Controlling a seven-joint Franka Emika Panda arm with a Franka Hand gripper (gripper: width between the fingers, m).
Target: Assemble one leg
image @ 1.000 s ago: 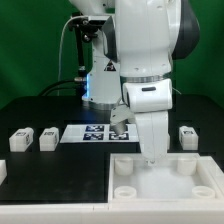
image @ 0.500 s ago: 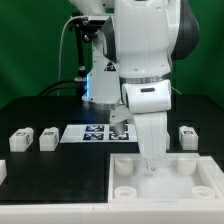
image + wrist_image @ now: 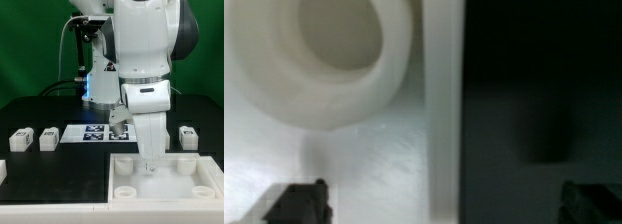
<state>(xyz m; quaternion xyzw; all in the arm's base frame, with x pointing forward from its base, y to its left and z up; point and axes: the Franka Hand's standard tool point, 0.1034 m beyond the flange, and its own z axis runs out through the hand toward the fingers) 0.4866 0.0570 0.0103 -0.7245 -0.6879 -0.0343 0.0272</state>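
Four small white legs with tag marks lie on the black table: two at the exterior view's left (image 3: 20, 139) (image 3: 48, 138), one at its right (image 3: 187, 136) and one mostly hidden behind the gripper. My gripper (image 3: 150, 163) points down at the back wall of the large white tray-like part (image 3: 190, 168), close to the hidden leg. In the wrist view the gripper (image 3: 445, 205) is open and empty. Its dark fingertips (image 3: 299, 200) stand wide apart, one over the white tray (image 3: 367, 150) and the other over the black table. A round corner hole (image 3: 335, 45) of the tray shows ahead.
The marker board (image 3: 92, 132) lies behind the tray, partly hidden by the arm. A white piece (image 3: 3, 170) is cut off at the exterior view's left edge. The arm's base and cables stand at the back.
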